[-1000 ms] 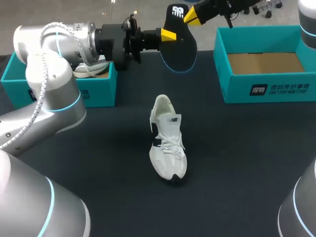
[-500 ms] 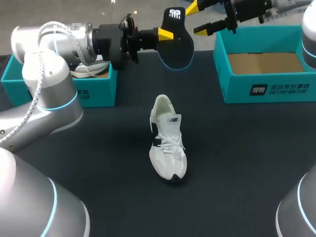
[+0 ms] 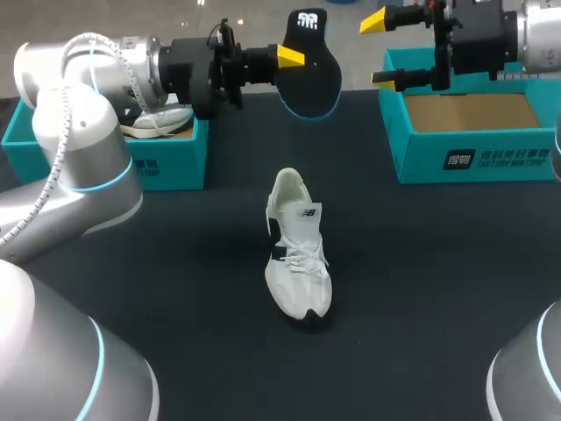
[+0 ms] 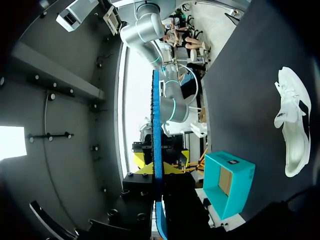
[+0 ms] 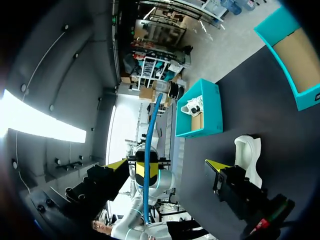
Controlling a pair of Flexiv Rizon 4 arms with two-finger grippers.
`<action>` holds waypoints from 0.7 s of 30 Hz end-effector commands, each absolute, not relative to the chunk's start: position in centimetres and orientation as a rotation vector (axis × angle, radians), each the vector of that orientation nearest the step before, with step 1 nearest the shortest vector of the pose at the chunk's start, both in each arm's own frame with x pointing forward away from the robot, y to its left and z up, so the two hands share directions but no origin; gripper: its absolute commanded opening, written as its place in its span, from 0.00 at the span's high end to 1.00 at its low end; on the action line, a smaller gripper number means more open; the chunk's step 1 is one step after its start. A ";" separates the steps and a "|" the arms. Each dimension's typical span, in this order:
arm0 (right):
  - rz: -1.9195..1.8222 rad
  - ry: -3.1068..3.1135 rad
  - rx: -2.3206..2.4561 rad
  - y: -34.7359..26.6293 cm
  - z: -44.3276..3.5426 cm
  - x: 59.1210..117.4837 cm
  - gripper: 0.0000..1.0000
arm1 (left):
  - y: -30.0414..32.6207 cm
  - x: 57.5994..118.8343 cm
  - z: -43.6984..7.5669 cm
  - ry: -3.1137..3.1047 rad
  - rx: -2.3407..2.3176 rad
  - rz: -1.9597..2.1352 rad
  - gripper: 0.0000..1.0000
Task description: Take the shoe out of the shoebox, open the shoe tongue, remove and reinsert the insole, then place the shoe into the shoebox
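White shoe [image 3: 298,256] sits upright mid-table, toe toward me, well apart from both boxes. My left gripper [image 3: 292,57] has the black insole [image 3: 314,74] pinched, up in the air over the far edge. Right gripper [image 3: 383,49] hangs spread wide, holding nothing, by the left end of the empty teal shoebox [image 3: 473,162].

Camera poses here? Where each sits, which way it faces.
Head: above, behind, looking down on shoe; both arms show, left hand gripping insole.
Left wrist: on left arm, looking along insole's edge; own yellow tips flank it.
Right wrist: on right arm, facing left arm; own open right hand shows.
Shared: all see shoe, insole.
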State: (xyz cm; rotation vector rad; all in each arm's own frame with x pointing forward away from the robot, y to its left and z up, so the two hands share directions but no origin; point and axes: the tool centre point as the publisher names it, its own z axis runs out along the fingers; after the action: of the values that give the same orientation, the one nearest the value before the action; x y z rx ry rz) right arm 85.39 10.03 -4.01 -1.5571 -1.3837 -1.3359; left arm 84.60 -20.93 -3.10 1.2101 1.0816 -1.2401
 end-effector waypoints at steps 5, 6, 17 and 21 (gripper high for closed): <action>-1.383 -1.358 -1.592 10.2 -4.2 85.0 0.00 | -20.9 84.7 -2.8 1.081 1.214 -1.232 1.00; -1.383 -1.358 -1.592 10.2 -4.2 85.0 0.00 | -20.8 84.7 -2.8 1.083 1.210 -1.236 1.00; -1.317 -1.335 -1.452 6.3 -6.3 84.2 0.00 | -20.6 84.6 -3.2 1.112 1.191 -1.235 1.00; -1.338 -1.338 -1.440 5.9 -6.1 84.5 0.00 | -20.6 84.5 -3.4 1.124 1.183 -1.241 1.00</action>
State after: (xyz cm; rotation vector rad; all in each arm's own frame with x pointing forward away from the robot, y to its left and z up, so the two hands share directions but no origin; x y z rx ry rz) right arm 84.26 6.08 -6.25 -1.4458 -1.3303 -1.3393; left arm 84.76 -20.62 -3.29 1.1887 1.1215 -1.2443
